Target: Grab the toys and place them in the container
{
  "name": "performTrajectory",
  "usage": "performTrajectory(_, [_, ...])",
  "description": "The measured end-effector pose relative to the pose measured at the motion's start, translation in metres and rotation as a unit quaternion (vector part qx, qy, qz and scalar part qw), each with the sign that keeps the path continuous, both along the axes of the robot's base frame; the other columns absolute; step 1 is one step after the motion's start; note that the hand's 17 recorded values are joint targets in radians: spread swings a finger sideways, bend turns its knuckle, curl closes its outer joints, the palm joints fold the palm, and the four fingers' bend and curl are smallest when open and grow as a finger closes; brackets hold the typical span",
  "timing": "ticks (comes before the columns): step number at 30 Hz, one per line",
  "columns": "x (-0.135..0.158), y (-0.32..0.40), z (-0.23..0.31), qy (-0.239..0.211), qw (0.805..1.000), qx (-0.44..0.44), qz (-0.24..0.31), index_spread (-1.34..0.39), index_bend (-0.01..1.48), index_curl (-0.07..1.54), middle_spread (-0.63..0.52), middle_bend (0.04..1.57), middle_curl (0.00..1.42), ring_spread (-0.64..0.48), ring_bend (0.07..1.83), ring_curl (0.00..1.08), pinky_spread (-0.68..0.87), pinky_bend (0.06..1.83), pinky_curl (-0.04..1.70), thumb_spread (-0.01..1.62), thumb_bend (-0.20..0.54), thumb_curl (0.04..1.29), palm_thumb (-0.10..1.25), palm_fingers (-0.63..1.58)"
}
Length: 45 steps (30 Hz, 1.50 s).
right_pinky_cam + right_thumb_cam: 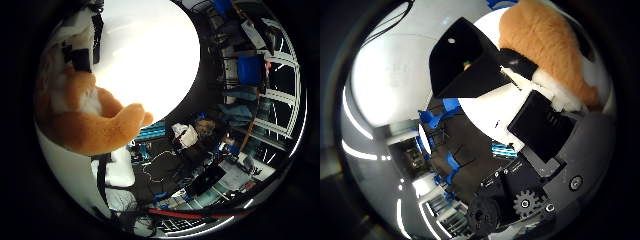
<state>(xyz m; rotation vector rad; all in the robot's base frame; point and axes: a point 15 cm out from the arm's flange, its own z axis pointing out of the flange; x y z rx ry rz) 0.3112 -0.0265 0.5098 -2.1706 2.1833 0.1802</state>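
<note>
Little finger side palm view: plush toy (85, 117), orange and white, filling one side close to the palm, held against the hand (112, 172). One limb juts out over the white table (150, 50); the toy's long axis seemingly runs along that limb.

Thumb side palm view: same toy pressed against black finger parts that appear curled round it. Black container (465, 62) on the table, its open mouth facing the camera, apart from the toy.

Step, judged: carrying. Next move calls for bringing the toy over the container and loosening the fingers.
</note>
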Motion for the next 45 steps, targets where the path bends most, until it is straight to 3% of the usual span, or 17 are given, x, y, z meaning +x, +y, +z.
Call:
performTrajectory(10, [0.023, 0.04, 0.004, -0.005, 0.999, -0.002, 0.034, -0.3, 0.95, 0.91, -0.18, 1.28, 0.82, -0.23, 1.37, 0.75, -0.22, 1.26, 0.93, 1.06, -0.013, 0.68, 1.02, 1.1])
performTrajectory(29, [0.095, 0.099, 0.037, -0.16, 0.985, 0.027, 0.06, -0.3, 0.95, 0.91, -0.18, 1.28, 0.81, -0.23, 1.36, 0.76, -0.23, 1.23, 0.98, 1.03, -0.016, 0.69, 1.01, 1.1])
performTrajectory(38, [0.148, 0.126, 0.05, -0.241, 0.967, 0.045, 0.075, -0.31, 0.95, 0.92, -0.18, 1.27, 0.82, -0.24, 1.35, 0.76, -0.24, 1.23, 1.0, 1.05, -0.014, 0.69, 0.99, 1.08])
performTrajectory(45, [0.183, 0.155, 0.044, -0.272, 0.957, 0.051, 0.092, -0.31, 0.95, 0.93, -0.19, 1.27, 0.83, -0.24, 1.35, 0.77, -0.23, 1.22, 1.02, 1.05, -0.014, 0.69, 0.99, 1.08])
